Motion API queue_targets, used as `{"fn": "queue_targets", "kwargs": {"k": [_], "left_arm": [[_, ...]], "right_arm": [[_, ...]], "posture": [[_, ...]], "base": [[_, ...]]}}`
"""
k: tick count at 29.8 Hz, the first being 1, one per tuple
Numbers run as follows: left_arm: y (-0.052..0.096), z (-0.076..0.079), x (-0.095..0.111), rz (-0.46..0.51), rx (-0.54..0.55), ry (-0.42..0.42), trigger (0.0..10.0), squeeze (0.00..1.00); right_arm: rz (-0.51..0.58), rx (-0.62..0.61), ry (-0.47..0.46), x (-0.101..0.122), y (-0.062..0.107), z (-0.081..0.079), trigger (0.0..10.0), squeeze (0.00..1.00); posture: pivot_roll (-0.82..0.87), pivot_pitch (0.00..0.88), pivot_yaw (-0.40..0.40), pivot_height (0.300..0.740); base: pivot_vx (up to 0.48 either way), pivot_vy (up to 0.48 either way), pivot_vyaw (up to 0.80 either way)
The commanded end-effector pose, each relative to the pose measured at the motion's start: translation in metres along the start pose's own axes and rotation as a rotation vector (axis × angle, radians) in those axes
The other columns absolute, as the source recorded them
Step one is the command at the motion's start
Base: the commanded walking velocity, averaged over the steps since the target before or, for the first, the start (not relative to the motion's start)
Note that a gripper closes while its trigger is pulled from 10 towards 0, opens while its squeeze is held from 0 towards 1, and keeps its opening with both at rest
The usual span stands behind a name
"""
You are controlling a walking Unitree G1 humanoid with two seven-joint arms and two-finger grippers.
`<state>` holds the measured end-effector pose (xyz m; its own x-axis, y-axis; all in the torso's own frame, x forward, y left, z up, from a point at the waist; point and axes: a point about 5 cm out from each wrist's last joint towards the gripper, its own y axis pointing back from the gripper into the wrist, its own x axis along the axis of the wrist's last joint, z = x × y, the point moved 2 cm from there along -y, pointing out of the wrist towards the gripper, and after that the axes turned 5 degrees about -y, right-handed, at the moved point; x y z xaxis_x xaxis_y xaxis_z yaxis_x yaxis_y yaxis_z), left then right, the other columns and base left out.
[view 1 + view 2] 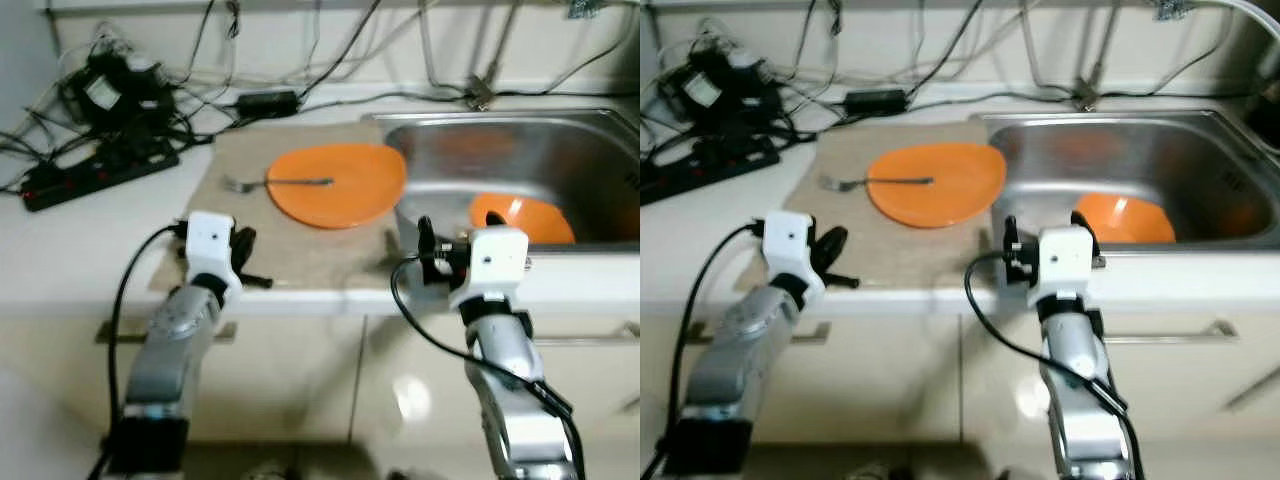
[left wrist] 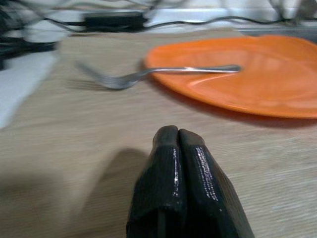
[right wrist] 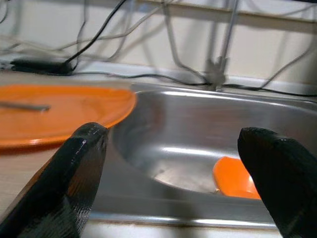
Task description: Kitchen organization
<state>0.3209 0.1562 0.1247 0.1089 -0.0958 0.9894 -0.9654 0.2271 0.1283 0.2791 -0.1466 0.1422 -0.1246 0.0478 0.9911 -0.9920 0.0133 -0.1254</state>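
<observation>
An orange plate (image 1: 338, 185) lies on a beige mat (image 1: 290, 255) beside the sink. A silver fork (image 1: 275, 183) rests with its handle on the plate and its tines on the mat. An orange bowl (image 1: 525, 218) sits inside the steel sink (image 1: 520, 150). My left gripper (image 2: 177, 136) is shut and empty, low over the mat's front part, short of the fork and plate. My right gripper (image 3: 173, 134) is open and empty at the sink's front left rim, facing the basin with the bowl ahead to its right.
A black power strip (image 1: 100, 175) and tangled cables lie on the white counter at the back left. A black adapter (image 1: 265, 102) and more cables run along the back wall. Cabinet fronts with a metal handle (image 1: 1200, 330) stand below the counter edge.
</observation>
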Motion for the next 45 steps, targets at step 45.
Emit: {"fn": "queue_targets", "kwargs": {"k": [45], "left_arm": [[-0.007,0.007,0.01,0.061,-0.005,-0.01,10.0,0.0]], "right_arm": [[0.049,0.025,0.033,0.008,-0.01,-0.006,10.0,0.0]], "posture": [[-0.06,0.0,0.061,0.74]], "base": [[0.0,0.0,0.0]]}}
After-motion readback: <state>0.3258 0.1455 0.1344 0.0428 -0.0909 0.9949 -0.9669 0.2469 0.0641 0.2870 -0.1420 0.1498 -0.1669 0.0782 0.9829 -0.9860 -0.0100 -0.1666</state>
